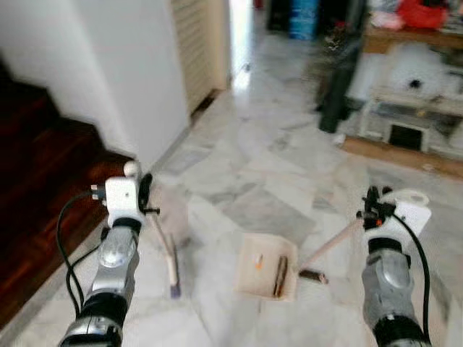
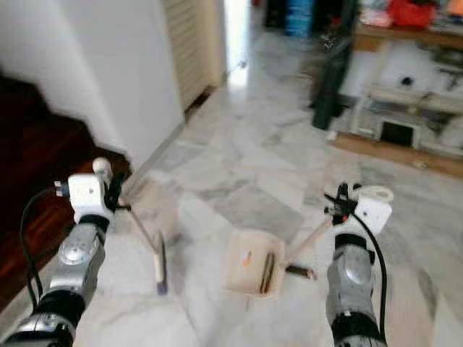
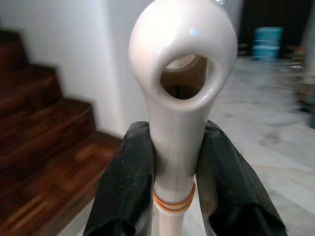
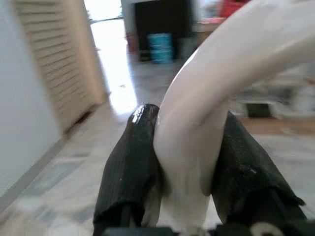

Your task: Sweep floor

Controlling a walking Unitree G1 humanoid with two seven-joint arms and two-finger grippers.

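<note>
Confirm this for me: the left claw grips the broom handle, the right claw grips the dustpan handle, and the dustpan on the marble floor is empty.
Not quite: the dustpan is not empty. The left eye view shows a dark stick-like piece and a small orange bit lying in it. The rest stands: the left claw is shut on the broom handle, the right claw on the dustpan handle, and the dustpan rests on the marble floor.

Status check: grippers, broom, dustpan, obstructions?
Left gripper shut on broom. Right gripper shut on dustpan handle; debris inside. Stairs at left.
</note>
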